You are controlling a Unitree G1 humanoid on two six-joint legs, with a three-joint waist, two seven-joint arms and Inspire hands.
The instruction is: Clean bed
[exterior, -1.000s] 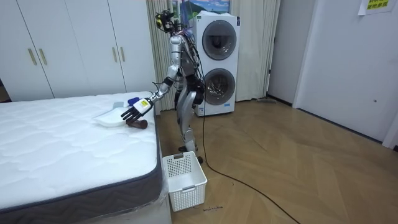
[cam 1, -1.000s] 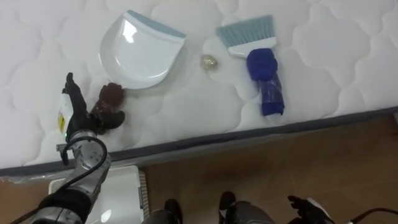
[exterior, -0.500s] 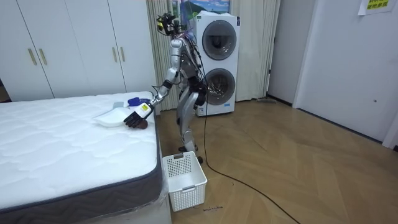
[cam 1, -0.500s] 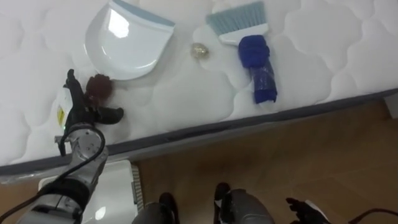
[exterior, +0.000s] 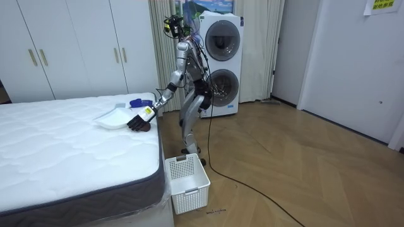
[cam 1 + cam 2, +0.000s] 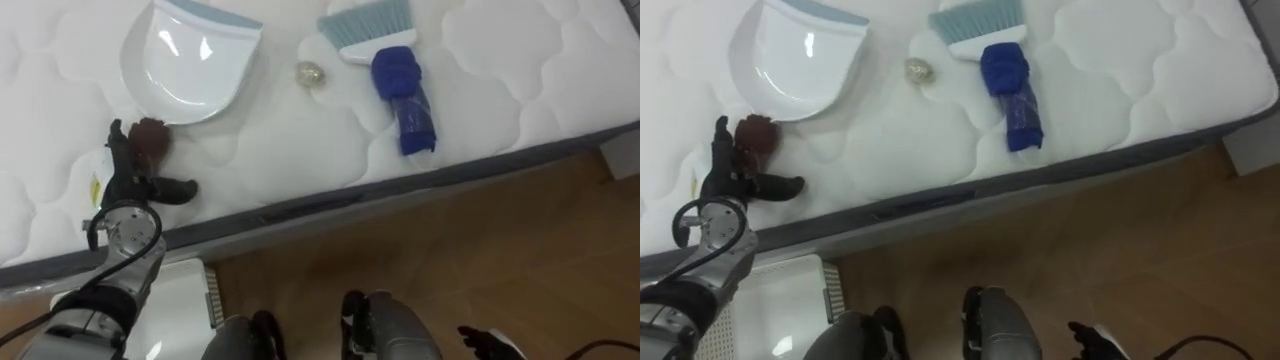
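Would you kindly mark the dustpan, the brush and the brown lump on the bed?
dustpan (image 6: 185, 62): left eye view, middle of its white scoop.
brush (image 6: 395, 72): left eye view, top of its blue handle.
brown lump (image 6: 150, 134): left eye view, its middle.

One bed (image 6: 520, 70) carries one dustpan (image 6: 185, 62), one brush (image 6: 388, 62), one brown lump (image 6: 150, 137) beside the robot hand (image 6: 128, 188), and one small ball (image 6: 310, 73) farther off.

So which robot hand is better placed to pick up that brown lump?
Left. The left robot hand is open over the bed, right beside the brown lump; the right robot hand hangs low, away from it.
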